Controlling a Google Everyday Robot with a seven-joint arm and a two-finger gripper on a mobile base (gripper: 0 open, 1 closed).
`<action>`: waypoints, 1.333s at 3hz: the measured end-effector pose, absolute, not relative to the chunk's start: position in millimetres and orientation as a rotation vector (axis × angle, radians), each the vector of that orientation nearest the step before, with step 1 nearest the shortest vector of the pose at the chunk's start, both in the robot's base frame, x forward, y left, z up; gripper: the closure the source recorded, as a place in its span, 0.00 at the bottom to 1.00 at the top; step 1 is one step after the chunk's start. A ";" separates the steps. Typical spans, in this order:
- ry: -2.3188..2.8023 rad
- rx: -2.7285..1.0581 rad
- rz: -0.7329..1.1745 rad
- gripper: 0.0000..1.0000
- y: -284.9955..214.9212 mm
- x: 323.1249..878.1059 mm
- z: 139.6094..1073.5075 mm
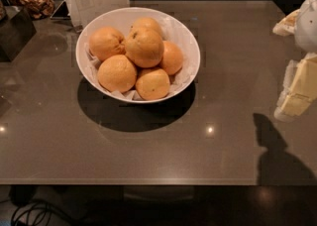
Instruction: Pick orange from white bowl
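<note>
Sitting topmost in the white bowl (pixel 110 21), the orange (pixel 144 47) rests on smaller oranges (pixel 117 73) on the worktop (pixel 158 153). The tool (pixel 298 93) hangs at the right edge, well apart; its state cannot be told.

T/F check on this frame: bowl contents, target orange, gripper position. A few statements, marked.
1. The white bowl holds six oranges. True.
2. The gripper hangs over the bowl. False: it is at the right edge of the view, well apart from the bowl.
3. The orange with the dark stem mark sits on top of the pile. True.
4. The bowl is bare inside. False: crinkled white paper lines it under the fruit.
5. One fruit lies loose on the table. False: all are in the bowl.
</note>
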State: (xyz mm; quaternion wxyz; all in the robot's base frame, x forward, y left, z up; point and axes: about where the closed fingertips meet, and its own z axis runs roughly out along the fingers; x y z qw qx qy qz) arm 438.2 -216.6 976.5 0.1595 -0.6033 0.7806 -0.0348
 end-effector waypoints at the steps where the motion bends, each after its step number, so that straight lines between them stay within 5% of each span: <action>1: 2.230 -1.724 -0.100 0.00 -216.4 438.3 976.7; 4: 1.904 -1.881 0.165 0.00 -104.5 478.5 997.7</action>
